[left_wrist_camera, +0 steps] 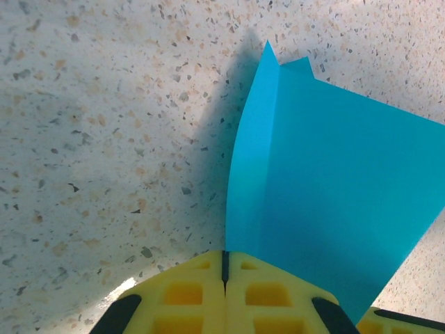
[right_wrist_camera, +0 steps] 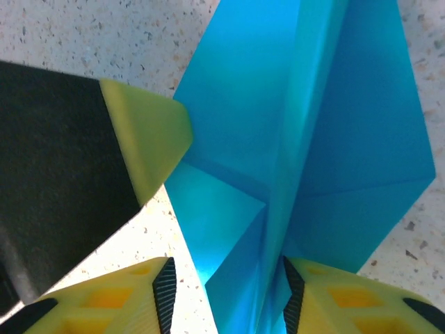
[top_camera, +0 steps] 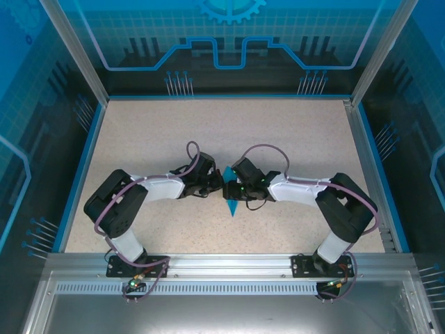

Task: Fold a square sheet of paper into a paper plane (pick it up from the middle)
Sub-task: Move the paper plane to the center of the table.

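Creasing the paper plane looks underway: left gripper pinched shut on it, right gripper half-open astride the centre fold (no grip yet), next should close squarely.

The paper plane is smooth matt paper; the table looks like speckled stone.

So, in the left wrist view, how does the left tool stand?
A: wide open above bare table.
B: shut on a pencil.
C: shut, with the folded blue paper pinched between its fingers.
C: the yellow fingers of the left tool meet with no gap, and the folded blue paper rises from their seam.
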You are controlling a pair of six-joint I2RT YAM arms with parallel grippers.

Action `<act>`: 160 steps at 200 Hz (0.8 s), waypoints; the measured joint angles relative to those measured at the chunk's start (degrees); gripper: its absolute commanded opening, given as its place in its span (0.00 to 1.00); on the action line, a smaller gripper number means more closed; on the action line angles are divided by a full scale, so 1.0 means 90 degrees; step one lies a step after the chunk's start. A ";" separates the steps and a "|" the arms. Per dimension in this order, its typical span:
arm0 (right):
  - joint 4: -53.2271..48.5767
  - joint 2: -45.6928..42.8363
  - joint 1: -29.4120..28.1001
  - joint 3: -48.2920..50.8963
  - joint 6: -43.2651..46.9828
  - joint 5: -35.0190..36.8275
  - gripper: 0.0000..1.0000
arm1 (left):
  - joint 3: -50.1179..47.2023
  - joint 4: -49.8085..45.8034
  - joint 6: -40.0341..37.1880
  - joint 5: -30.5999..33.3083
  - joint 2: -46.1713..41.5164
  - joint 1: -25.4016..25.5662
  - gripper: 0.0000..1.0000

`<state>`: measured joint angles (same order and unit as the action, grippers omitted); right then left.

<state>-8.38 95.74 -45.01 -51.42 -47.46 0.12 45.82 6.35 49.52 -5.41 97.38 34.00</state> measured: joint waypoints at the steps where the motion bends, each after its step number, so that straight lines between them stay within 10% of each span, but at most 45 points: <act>1: 0.0000 0.0010 0.0000 -0.0007 0.0005 0.0005 0.42 | 0.0000 0.0000 0.0000 0.0000 0.0000 0.0000 0.00; 76: -0.0245 0.0355 -0.0053 -0.0364 -0.0032 0.0274 0.20 | -0.0044 -0.0002 0.0012 0.0000 -0.0022 -0.0058 0.06; 160: -0.1540 0.0376 -0.0090 -0.1005 0.0058 0.1120 0.13 | -0.0112 -0.0498 0.0022 0.0104 -0.0918 -0.0590 0.47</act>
<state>-22.24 99.13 -45.82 -60.47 -46.94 10.20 44.82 1.87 49.71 -4.47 89.12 28.69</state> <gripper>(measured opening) 0.130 0.409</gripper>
